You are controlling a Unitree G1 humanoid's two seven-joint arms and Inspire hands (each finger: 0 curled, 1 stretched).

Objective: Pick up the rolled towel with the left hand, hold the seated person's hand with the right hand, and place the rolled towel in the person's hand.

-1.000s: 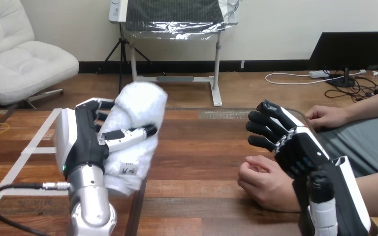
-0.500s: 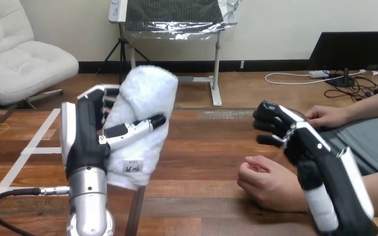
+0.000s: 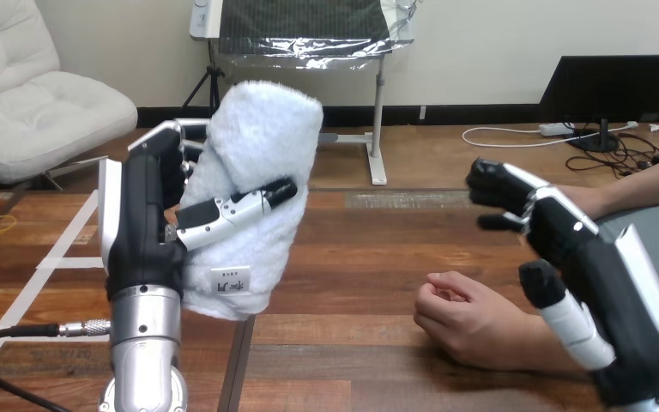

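item: rolled towel point(image 3: 262, 163), white, upright, being carried well above the tabletop point(image 3: 352, 257) at the view's left. over the last second it is being lifted higher and eased a little toward the centre, so the pick-up is looking finished and the carry toward the person is under way. item: left hand point(image 3: 142, 232), gripping the towel from its left side; the fingers point(image 3: 240, 202) are wrapping round the roll, the thumb lying across its front and the others hooking behind its top, closing firmly on it. item: right hand point(image 3: 566, 236), now drifting toward the view's right, moving away from the spot beside the person's wrist where it was hovering a second ago; its fingers point(image 3: 493, 182) are hanging loosely bent, gripping nothing and touching nothing. item: person's hand point(image 3: 463, 318), resting on the tabletop at lower right, loosely curled, palm not yet turned up, lying below and to the left of the right hand and apart from it. status: the holding step is not yet happening, and with the right hand pulling back it is seeming further off than before; the towel is remaining well apart from the person's hand, so the placing is still waiting.
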